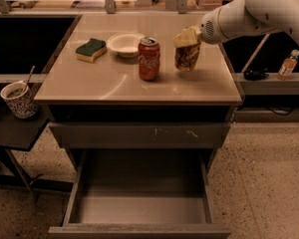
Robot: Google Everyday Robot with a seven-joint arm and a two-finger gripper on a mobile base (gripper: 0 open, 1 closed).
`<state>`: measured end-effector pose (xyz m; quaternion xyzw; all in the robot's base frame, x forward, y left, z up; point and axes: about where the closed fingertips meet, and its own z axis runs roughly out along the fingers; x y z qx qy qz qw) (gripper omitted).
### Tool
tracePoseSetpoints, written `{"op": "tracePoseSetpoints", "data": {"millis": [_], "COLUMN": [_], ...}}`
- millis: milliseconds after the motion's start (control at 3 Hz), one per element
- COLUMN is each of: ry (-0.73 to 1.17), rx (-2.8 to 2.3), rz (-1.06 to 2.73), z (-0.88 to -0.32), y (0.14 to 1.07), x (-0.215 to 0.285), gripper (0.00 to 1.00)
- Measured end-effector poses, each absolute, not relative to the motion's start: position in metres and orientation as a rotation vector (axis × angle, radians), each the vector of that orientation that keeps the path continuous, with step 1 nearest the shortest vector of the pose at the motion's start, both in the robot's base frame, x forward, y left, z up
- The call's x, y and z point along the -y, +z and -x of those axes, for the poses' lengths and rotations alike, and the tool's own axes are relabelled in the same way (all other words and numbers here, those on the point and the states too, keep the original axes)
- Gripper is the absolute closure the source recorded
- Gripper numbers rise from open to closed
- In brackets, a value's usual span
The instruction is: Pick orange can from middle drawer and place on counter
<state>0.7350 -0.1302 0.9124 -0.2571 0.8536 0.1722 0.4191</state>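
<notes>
The counter (104, 83) is flat, smooth and shiny, a pale beige colour. A red can (149, 59) stands on it, round and upright, with white writing and a silver top.

Just to the right of the red can is the orange can (187, 59). It is dull orange-brown with pale blotches. The gripper (187, 40) sits on its top and is letting it go, with the pale fingers (182, 37) opening around the rim. The orange can is upright and low over the counter (I cannot tell if its bottom touches). The fat white arm (239, 19) reaches in from the right of the red can.

Just behind and left of the red can is a round white bowl (125, 44). It looks empty. Farther left lies a soft sponge (90, 49), green on top and yellow below.

Below the red can is a grey drawer front (139, 134) with pale scuffs. Under that, the drawer (139, 208) is pulled out, wide and shallow, showing its smooth grey floor.

Far left of the red can and lower, a spotty mug (19, 99) stands on a dark side table (15, 131), with a thin stick poking out of it.
</notes>
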Motion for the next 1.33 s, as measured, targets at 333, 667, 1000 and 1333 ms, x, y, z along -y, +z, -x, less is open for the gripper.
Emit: {"op": "tracePoseSetpoints", "data": {"millis": [333, 667, 1000, 1333], "ry": [0.432, 0.432, 0.432, 0.432], "rx": [-2.140, -2.140, -2.140, -2.140], "rz": [0.645, 0.645, 0.645, 0.645], "z": [-0.7350, -0.7350, -0.7350, -0.7350], "y": [0.9124, 0.9124, 0.9123, 0.9123], "x": [0.1302, 0.1302, 0.1301, 0.1301], "gripper": [0.35, 0.11, 0.00, 0.00]}}
